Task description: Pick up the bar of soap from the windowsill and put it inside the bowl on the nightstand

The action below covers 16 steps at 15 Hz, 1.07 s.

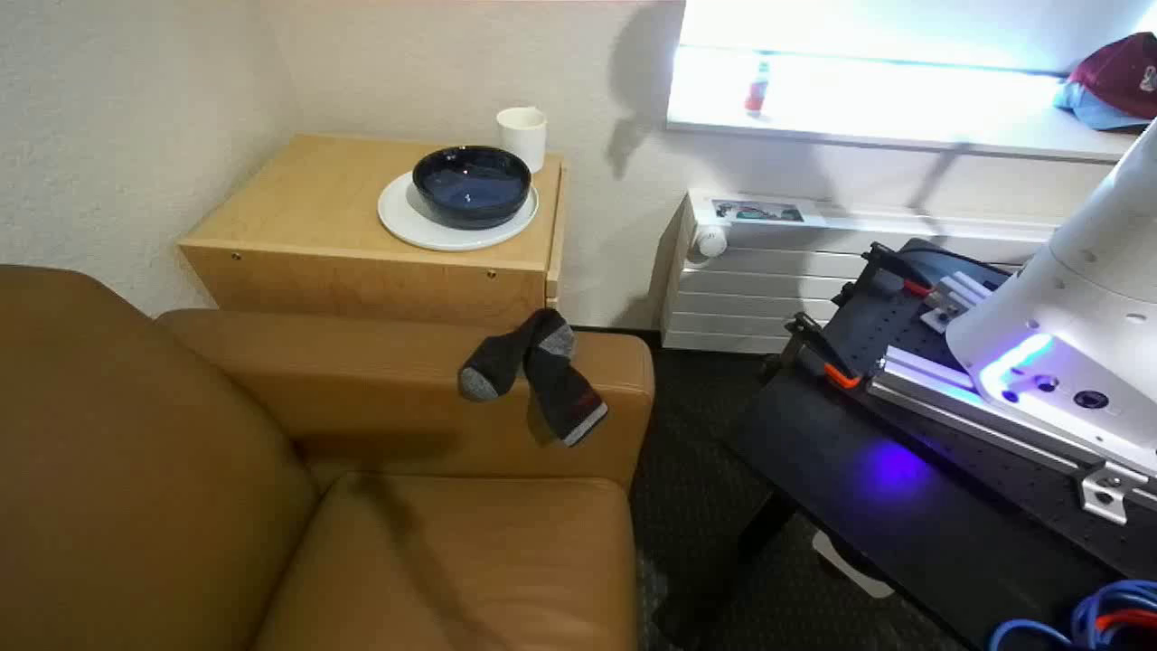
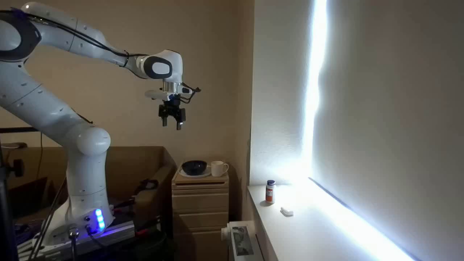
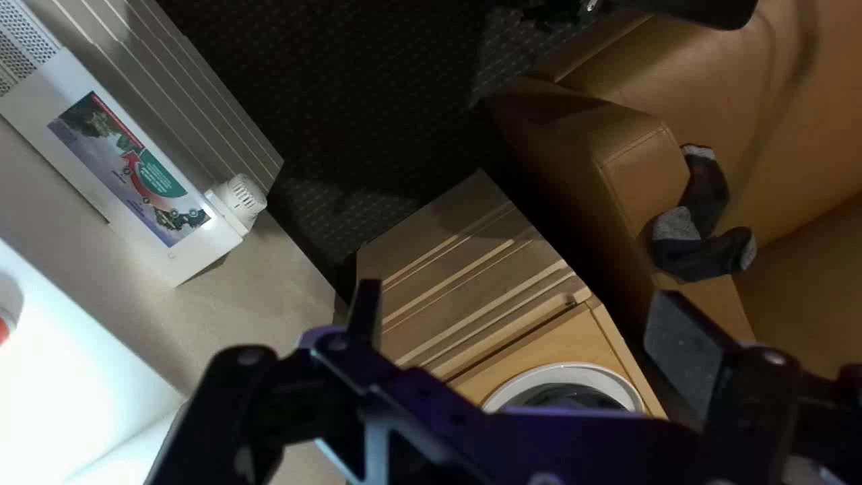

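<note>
A small white bar of soap point(image 2: 286, 211) lies on the white windowsill point(image 2: 308, 243) in an exterior view. In the exterior view with the washed-out windowsill point(image 1: 859, 108) I cannot make the soap out. The dark blue-black bowl point(image 1: 475, 192) sits on a white plate point(image 1: 407, 224) on the tan nightstand point(image 1: 307, 194). The bowl also shows in an exterior view point(image 2: 194, 167) and partly in the wrist view point(image 3: 572, 397), where the gripper covers most of it. My gripper point(image 2: 172, 125) is open and empty, high in the air, fingers down, apart from everything. Its fingers are spread in the wrist view point(image 3: 525, 330).
A white cup point(image 1: 522, 137) stands beside the bowl. A small bottle point(image 2: 270, 191) stands on the windowsill near the soap. A cap point(image 1: 1116, 81) lies at the sill's far end. A radiator point(image 1: 759, 280) is below the sill. Socks point(image 1: 542, 371) lie on the brown armchair point(image 1: 452, 515).
</note>
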### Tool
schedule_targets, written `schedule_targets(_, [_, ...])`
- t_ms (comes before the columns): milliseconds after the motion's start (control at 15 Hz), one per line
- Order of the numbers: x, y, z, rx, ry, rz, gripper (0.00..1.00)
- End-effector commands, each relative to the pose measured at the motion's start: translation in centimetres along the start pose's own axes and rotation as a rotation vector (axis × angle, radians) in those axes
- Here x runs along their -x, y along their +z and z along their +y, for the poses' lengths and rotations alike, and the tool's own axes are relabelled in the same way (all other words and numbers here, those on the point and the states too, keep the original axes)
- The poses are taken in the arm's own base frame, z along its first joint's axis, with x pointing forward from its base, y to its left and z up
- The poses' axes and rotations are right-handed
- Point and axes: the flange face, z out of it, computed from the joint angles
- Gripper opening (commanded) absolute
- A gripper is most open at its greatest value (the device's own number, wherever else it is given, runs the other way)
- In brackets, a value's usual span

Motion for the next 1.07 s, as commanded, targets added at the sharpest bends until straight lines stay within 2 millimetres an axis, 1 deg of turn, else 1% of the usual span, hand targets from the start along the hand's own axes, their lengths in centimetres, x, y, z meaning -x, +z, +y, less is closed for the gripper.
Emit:
schedule_targets(0, [0.0,-0.1,0.0,0.000,0.000,-0.001,1.00])
schedule_targets(67, [0.3,-0.4,1.1,-0.087,0.023,0.023,1.00])
schedule_targets(133, [0.4,-0.9,1.1,-0.131,0.039,0.029,1.00])
schedule_targets(200, [0.1,-0.2,0.3,-0.059,0.029,0.019,1.00])
schedule_targets(400, [0.3,-0.7,1.2,-0.109,0.056,0.034,1.00])
schedule_targets(467, [0.4,0.4,1.4,-0.064,0.085,0.042,1.00])
schedule_targets(533, [0.0,0.9,2.6,-0.064,0.149,0.045,1.00])
schedule_targets(600, [0.2,1.9,6.6,-0.074,0.239,0.054,1.00])
schedule_targets(733, [1.6,2.3,11.3,-0.069,0.349,0.072,1.00])
schedule_targets(1000, [5.2,4.1,22.2,-0.075,0.618,0.108,1.00])
